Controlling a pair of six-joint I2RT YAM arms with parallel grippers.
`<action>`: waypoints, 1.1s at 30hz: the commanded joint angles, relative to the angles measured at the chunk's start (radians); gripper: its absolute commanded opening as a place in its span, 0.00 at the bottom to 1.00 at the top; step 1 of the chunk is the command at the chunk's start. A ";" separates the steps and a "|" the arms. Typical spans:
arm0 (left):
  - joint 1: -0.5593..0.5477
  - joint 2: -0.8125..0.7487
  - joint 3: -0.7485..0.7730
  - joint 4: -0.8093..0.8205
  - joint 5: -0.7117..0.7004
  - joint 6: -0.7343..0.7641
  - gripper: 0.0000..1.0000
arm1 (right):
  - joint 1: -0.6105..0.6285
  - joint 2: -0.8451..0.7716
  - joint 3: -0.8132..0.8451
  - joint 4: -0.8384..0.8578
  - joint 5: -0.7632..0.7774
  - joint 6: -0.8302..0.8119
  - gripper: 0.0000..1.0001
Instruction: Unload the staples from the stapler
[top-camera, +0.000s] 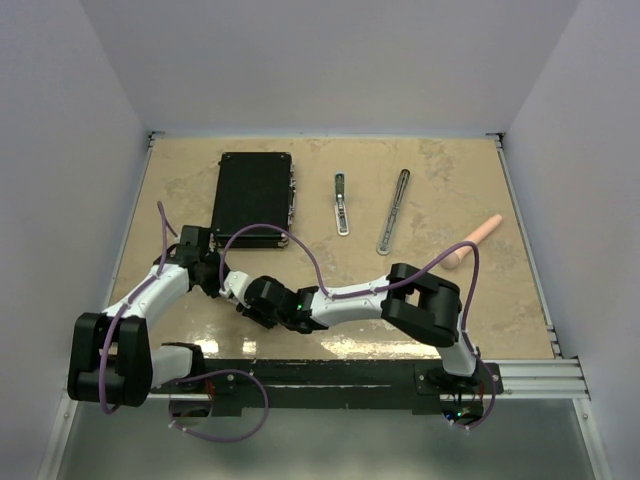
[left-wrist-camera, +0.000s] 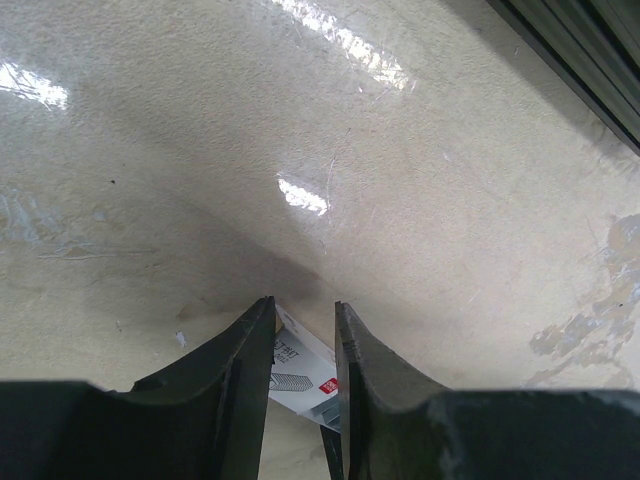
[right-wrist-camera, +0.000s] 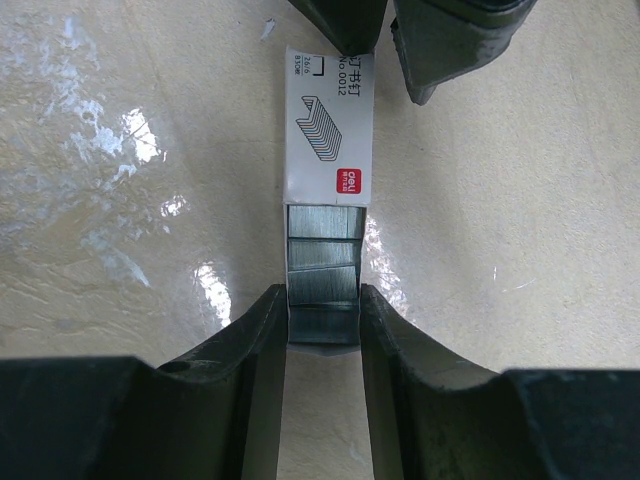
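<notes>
The right pincer (right-wrist-camera: 320, 295) is clamping the silvery-grey ribbed strips of staples (right-wrist-camera: 322, 265) that are poking out of a small white cardboard box with a red mark (right-wrist-camera: 328, 130), low over the beige marbled counter (right-wrist-camera: 520, 250). The left pincer (left-wrist-camera: 303, 305) is straddling the box's far end; I cannot tell whether it is gripping. The slim silver-grey metal stapler (top-camera: 341, 203) is lying well apart, in two bars. The right pincer should probably be pulling straight along the sleeve and squeezing lightly, so the strips are not buckling.
</notes>
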 joint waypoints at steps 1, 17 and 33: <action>0.001 -0.016 -0.004 -0.009 0.058 -0.001 0.34 | -0.002 -0.008 0.005 -0.013 -0.006 -0.008 0.31; 0.001 -0.035 0.017 -0.041 0.027 0.005 0.39 | -0.002 -0.027 -0.014 -0.062 -0.060 0.001 0.31; 0.001 -0.033 -0.009 -0.017 0.044 0.000 0.37 | -0.001 0.028 0.048 -0.058 -0.074 -0.021 0.32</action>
